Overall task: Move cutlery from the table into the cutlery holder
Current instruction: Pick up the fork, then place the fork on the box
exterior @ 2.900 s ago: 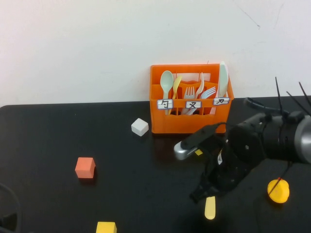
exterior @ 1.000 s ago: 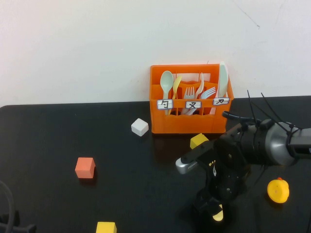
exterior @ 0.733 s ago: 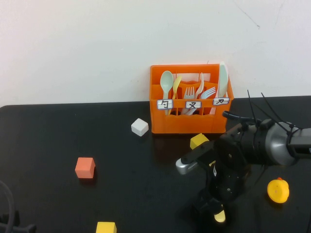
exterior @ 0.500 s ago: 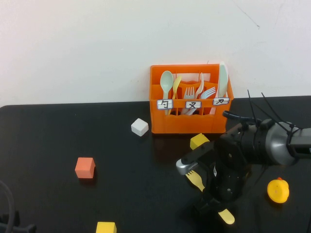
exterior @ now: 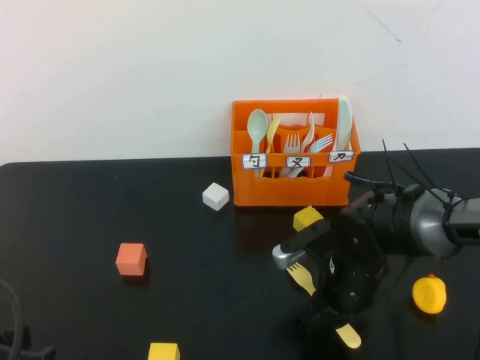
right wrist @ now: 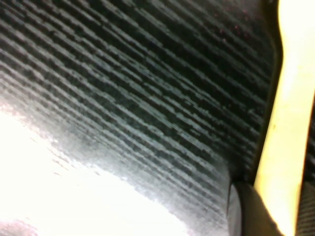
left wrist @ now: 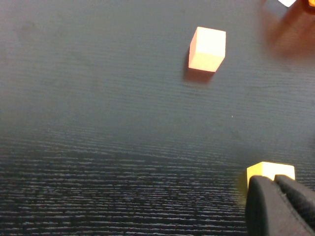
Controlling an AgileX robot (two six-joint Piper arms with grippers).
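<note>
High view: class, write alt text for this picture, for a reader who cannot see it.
The right gripper, low over the black table at the near right, is shut on a yellow fork lying aslant, tines toward the orange cutlery holder at the back. The left gripper is partly in frame at the bottom left. Small blocks and a yellow duck lie scattered.

The right pincer (exterior: 328,313) hides the yellow fork's (exterior: 302,277) middle.

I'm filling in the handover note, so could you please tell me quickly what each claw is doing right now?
Left claw: shut, empty, well above the table near a yellow block.
Right claw: shut on the yellow fork, near the table's front.
</note>
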